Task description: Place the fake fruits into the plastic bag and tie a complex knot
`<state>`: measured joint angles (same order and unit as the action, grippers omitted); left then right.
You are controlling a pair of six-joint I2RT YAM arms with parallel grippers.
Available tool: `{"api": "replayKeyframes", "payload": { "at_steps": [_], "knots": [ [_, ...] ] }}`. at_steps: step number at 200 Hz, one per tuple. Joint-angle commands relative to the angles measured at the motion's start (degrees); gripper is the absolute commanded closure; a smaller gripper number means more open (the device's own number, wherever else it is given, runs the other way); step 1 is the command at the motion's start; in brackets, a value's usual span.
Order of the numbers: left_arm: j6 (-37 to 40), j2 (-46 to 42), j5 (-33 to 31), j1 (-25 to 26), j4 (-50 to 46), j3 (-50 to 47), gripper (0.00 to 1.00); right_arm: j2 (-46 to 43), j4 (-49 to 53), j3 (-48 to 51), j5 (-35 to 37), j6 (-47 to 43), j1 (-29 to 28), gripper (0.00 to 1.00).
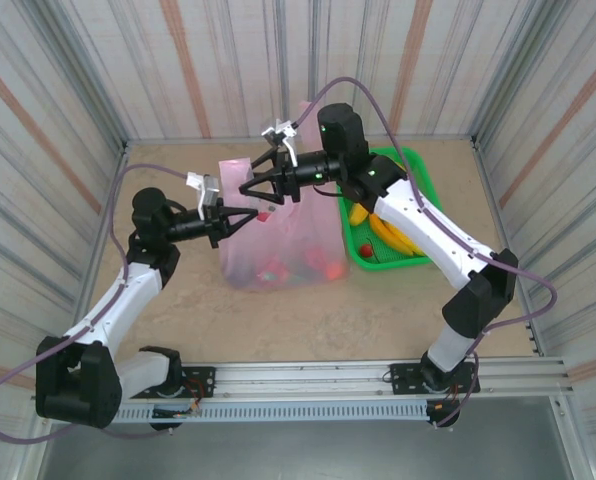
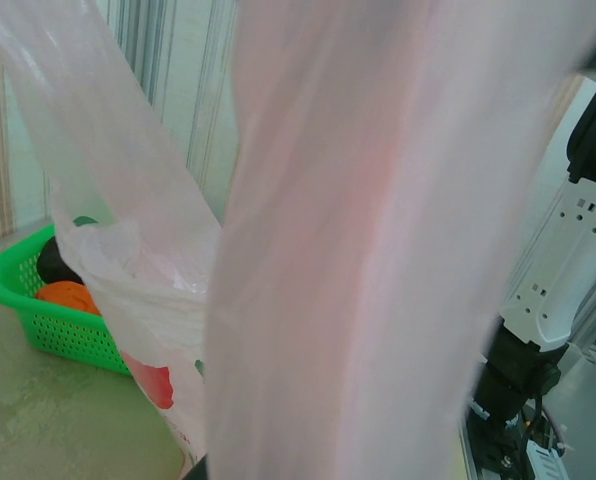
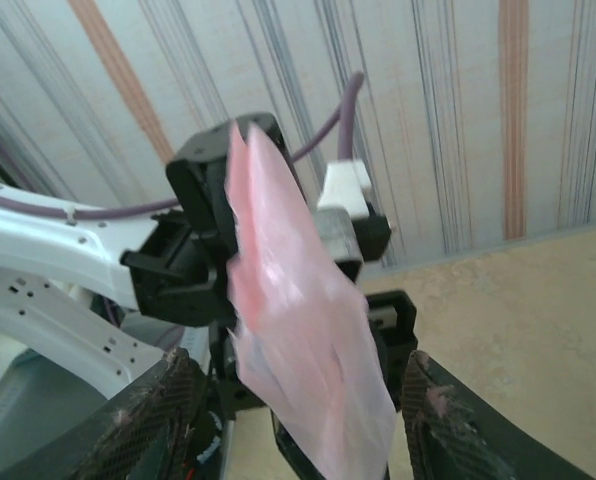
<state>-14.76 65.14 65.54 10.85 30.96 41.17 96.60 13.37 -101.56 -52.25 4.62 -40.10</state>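
Top view — the bench, a beige surface walled by striped panels, carries everything.

Left arm: it rises from its base at the near left, bends at the elbow, and stretches its forearm level toward the right, ending at the left edge of the bag.

Right arm: it climbs from the near right, leans far and left across the tray, and turns its wrist leftward, ending above the bag's mouth.

The plastic bag, thin translucent pink, stands at mid-bench between the two arms, with its top gathered upward.

The green tray lies just right of the bag, near the far wall.

Left pincer: it points right at the bag's upper left corner. Pink film drapes across its own camera, but its jaws are clenched.

Right pincer: it points left, just far of the left pincer. In its wrist view the fingers stand wide apart — released — with a handle strip hanging loose between them.

Fake fruits: red pieces sit inside the bag at its bottom. Yellow bananas, an orange and a dark piece lie in the tray.
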Motion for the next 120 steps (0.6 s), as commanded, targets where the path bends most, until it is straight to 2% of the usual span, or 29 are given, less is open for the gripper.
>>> {"api": "replayKeyframes", "payload": {
  "at_steps": [1, 17, 34, 47, 57, 63, 90, 109, 120],
  "knots": [
    [1.8, -1.1, 0.6, 0.4, -1.2, 1.8, 0.88, 1.7, 2.1, -4.3, 0.7, -2.7, -0.4, 0.41],
    [2.2, -1.1, 0.5, 0.4, -1.8, 2.0, 0.88, 2.5, 2.1, -5.5, 0.6, -3.1, -0.9, 0.42],
    [2.5, -1.2, 0.2, 0.4, -2.3, 2.1, 0.88, 2.7, 1.7, -5.5, 0.8, -3.2, -1.5, 0.55],
    [2.6, -1.4, 0.0, 0.4, -2.5, 2.1, 0.87, 2.8, 1.7, -7.4, 1.1, -3.3, -1.6, 0.71],
    [2.8, -1.7, -0.3, 0.4, -2.7, 2.1, 0.87, 2.8, 2.3, -7.8, 1.5, -3.5, -1.6, 0.91],
    [3.0, -1.9, -0.5, 0.4, -3.1, 2.1, 0.83, 2.6, 2.5, -8.0, 1.9, -3.6, -1.6, 1.0],
    [3.1, -4.0, -2.0, -0.8, -3.5, 1.8, 0.46, 1.7, 3.2, -8.8, 2.4, -3.1, -1.1, 1.0],
    [2.9, -6.1, -3.4, -2.3, -3.7, 1.8, 0.34, 0.9, 3.9, -9.4, 1.8, -2.7, -0.7, 1.0],
    [2.7, -7.3, -3.8, -3.2, -3.5, 1.9, 0.31, 0.5, 4.4, -9.4, 1.5, -2.7, -0.5, 1.0]
  ]
}}
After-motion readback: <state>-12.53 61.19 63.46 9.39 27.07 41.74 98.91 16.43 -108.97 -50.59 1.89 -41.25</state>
